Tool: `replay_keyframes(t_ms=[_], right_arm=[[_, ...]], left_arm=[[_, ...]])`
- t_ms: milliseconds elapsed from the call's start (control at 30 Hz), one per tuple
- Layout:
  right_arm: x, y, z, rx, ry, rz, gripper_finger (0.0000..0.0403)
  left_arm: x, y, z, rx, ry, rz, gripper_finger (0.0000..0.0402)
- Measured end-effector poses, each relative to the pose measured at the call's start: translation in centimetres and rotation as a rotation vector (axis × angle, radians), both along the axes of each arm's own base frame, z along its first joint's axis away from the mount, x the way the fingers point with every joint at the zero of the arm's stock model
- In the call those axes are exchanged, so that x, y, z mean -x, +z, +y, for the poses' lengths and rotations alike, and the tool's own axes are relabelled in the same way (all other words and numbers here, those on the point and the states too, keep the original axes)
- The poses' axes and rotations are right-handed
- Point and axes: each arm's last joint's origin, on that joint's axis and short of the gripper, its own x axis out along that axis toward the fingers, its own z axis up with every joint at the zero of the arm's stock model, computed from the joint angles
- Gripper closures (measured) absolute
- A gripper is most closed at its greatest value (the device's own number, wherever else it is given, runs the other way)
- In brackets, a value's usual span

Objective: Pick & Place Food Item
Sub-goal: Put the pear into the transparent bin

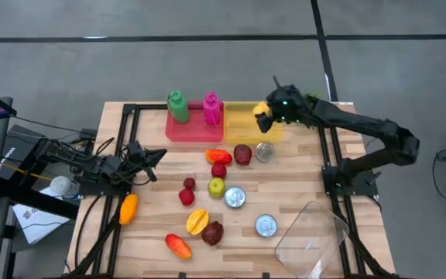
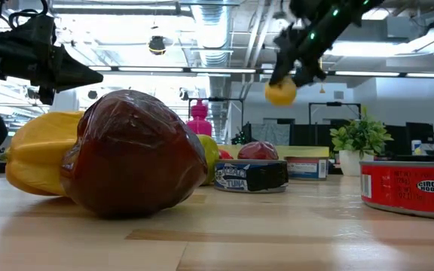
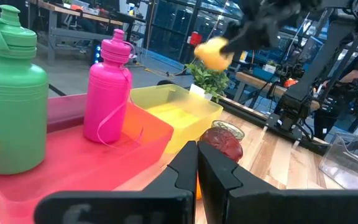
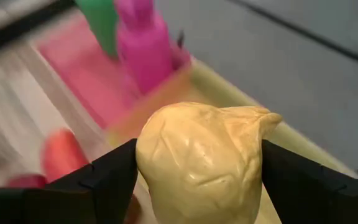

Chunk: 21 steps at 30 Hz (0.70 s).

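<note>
High view: set overhead, faced down at a slant on the slatted wooden table point(image 1: 300, 194).
Low view: set at tabletop height, close behind foreground food.
Shared: the pink plastic bottle point(image 1: 211, 108), seemingly blurred in the right wrist view.

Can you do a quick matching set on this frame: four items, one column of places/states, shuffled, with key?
Items
1. yellow lemon
2. pink bottle
3. left tool
4. orange fruit

States
A. shut, holding nothing, at the table's left side
B. lying on the wood near the left arm
C. held in the right tool, above the yellow bin
D. standing in the red bin beside the green bottle

Pairs: 1-C, 2-D, 3-A, 4-B
</note>
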Motion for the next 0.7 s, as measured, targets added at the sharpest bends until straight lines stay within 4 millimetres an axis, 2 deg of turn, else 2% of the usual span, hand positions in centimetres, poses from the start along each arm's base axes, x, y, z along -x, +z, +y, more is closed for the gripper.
replay_keyframes(t_ms=[167, 367, 467, 567, 700], right_arm=[[-1.4, -2.5, -1.8, -0.092, -0.042, 0.196, 0.0099], [-3.7, -3.6, -2.6, -0.082, -0.107, 0.474, 0.0099], [-4.9, -3.5, -2.7, -0.069, -0.083, 0.490, 0.0099], [-5.5, -3.1, -1.9, -0.086, -0.032, 0.497, 0.0099], [-4.2, -0.5, 1.0, -0.150, 0.088, 0.458, 0.0099]], left_arm=[[0.0, 0.0, 0.0, 0.000, 0.000, 0.000, 0.0401], [0.0, 0.0, 0.0, 0.000, 0.000, 0.000, 0.0401], [0.0, 0.0, 0.0, 0.000, 0.000, 0.000, 0.0401], [0.0, 0.0, 0.0, 0.000, 0.000, 0.000, 0.0401], [0.0, 0.0, 0.0, 0.000, 0.000, 0.000, 0.0401]])
